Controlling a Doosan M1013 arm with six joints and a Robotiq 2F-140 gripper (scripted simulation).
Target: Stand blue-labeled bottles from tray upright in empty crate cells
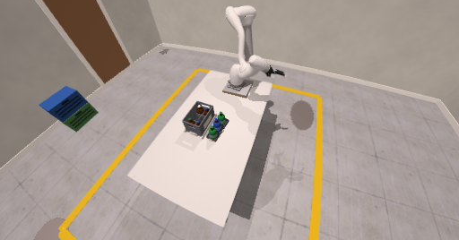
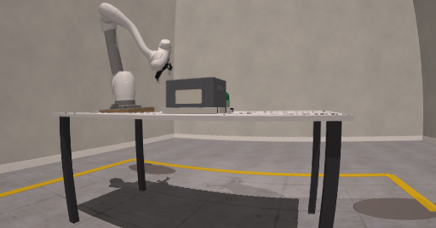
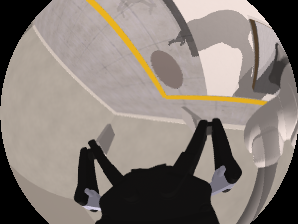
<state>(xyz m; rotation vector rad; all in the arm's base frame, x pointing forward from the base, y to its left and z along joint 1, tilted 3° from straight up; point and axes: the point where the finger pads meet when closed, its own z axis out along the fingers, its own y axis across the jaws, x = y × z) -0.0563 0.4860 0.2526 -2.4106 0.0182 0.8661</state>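
A dark grey crate (image 1: 198, 115) stands on the white table, with brown bottles in some of its cells. It also shows in the side view (image 2: 196, 93). Beside it a small tray (image 1: 217, 126) holds three upright bottles: a blue-labeled one (image 1: 217, 124) in the middle, a green one (image 1: 221, 117) behind it and a green one (image 1: 212, 132) in front. My gripper (image 1: 279, 72) is open and empty, high up near the arm's base and far from the crate and tray. It also shows in the side view (image 2: 163, 72) and the wrist view (image 3: 154, 196), which looks at floor, wall and parts of the table and arm.
The arm's base (image 1: 238, 89) stands on a wooden plate at the table's far end. Blue and green boxes (image 1: 68, 107) lie on the floor at the left. A yellow line (image 1: 152, 116) runs around the table.
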